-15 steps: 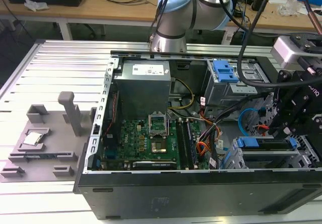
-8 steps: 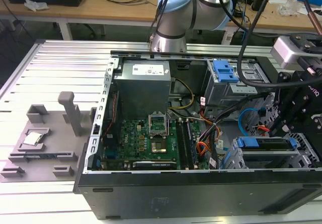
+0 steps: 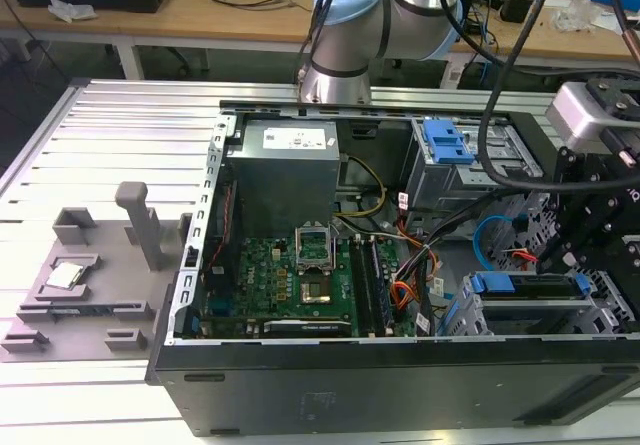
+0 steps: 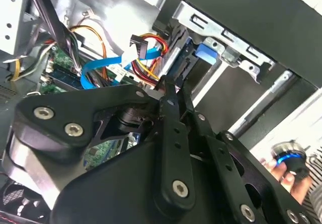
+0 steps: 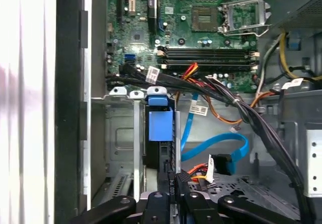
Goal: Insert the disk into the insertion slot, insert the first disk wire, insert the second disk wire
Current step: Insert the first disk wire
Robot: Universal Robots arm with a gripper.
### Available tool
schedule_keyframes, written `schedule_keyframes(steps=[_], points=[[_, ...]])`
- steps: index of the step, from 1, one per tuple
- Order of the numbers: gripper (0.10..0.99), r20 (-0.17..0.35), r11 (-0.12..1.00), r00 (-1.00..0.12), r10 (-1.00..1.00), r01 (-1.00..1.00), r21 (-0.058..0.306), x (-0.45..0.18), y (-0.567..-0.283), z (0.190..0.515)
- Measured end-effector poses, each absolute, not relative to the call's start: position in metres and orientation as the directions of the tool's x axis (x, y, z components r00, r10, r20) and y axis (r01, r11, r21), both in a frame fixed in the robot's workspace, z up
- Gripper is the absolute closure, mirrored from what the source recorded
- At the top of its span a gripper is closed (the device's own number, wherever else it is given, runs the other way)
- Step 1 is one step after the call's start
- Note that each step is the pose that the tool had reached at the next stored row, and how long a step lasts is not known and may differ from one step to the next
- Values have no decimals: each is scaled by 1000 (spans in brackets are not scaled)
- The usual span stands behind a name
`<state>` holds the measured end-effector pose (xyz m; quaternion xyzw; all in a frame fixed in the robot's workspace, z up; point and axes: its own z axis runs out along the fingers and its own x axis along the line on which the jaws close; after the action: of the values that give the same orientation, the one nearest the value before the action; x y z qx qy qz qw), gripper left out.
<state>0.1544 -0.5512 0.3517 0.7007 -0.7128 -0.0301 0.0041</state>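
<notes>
plug held, disk seated

my gripper (image 5: 176, 189) is clamped on the dark plug (image 5: 171, 177) of the red, orange and black wire bundle (image 5: 198, 172), behind the silver disk (image 5: 160, 128) in its blue carrier, seated in the perforated grey metal cage (image 5: 121, 128). tilted, it could jam against the disk's edge. the first wrist view shows that plug; the exterior view, the whole black case (image 3: 400, 385).

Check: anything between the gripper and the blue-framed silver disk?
Only what looks like the small dark plug of the red-orange-black wire bundle, right at the gripper. The thin blue cable loops aside, clear of the blue-framed silver disk.
</notes>
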Motion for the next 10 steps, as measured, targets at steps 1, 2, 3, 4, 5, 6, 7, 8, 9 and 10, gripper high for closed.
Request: schedule_keyframes(steps=[1, 2, 3, 4, 5, 6, 7, 8, 9, 10], points=[[910, -41, 16, -18, -999, -999, 50, 156, -553, 350], [910, -43, 16, -18, -999, -999, 51, 158, -555, 349], [910, -45, 16, -18, -999, -999, 51, 158, -555, 347], [910, -46, 16, -18, -999, -999, 52, 159, -555, 347], [910, -47, 16, -18, -999, -999, 52, 159, -555, 346], [910, -47, 16, -18, -999, -999, 52, 159, -555, 345], [910, -48, 16, -18, -999, -999, 52, 160, -555, 344], [910, -49, 16, -18, -999, -999, 52, 161, -555, 343], [910, -50, 16, -18, -999, -998, 53, 161, -555, 342], [910, -50, 16, -18, -999, -998, 53, 162, -555, 341]])
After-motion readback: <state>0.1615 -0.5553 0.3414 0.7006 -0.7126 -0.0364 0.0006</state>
